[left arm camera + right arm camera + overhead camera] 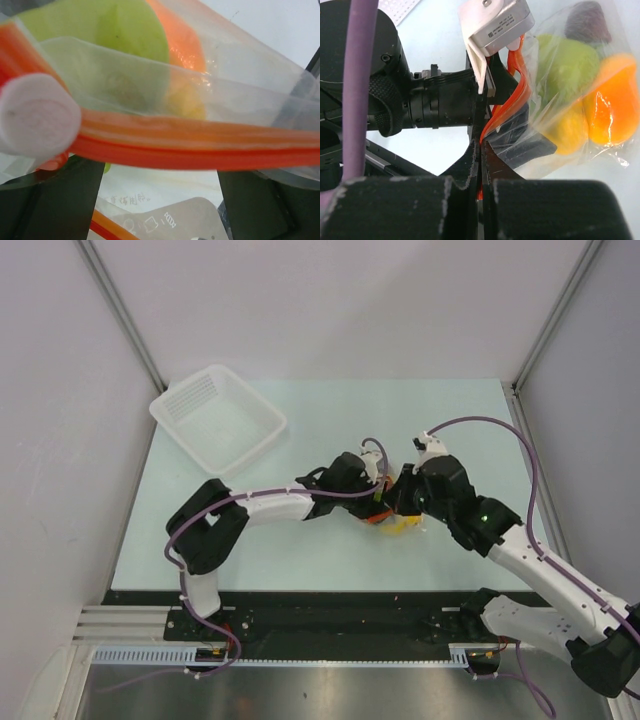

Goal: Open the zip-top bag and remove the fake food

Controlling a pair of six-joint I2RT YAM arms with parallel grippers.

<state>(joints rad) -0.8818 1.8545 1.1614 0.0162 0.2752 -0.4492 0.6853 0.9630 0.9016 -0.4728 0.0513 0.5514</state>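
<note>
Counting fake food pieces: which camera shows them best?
Right wrist: the fake food shows green, yellow, orange and dark pieces through the zip-top bag. Left wrist gives only blurred green and orange; in the top view the arms hide nearly all.

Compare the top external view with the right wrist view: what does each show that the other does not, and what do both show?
Only top external: the whole white basket at the far left of the table.
Only right wrist: the right fingers shut on the red-orange strip of the zip-top bag, and a dark round piece inside it.
Both: the left arm meeting the bag, with orange and yellow fake food showing through the plastic.
</note>
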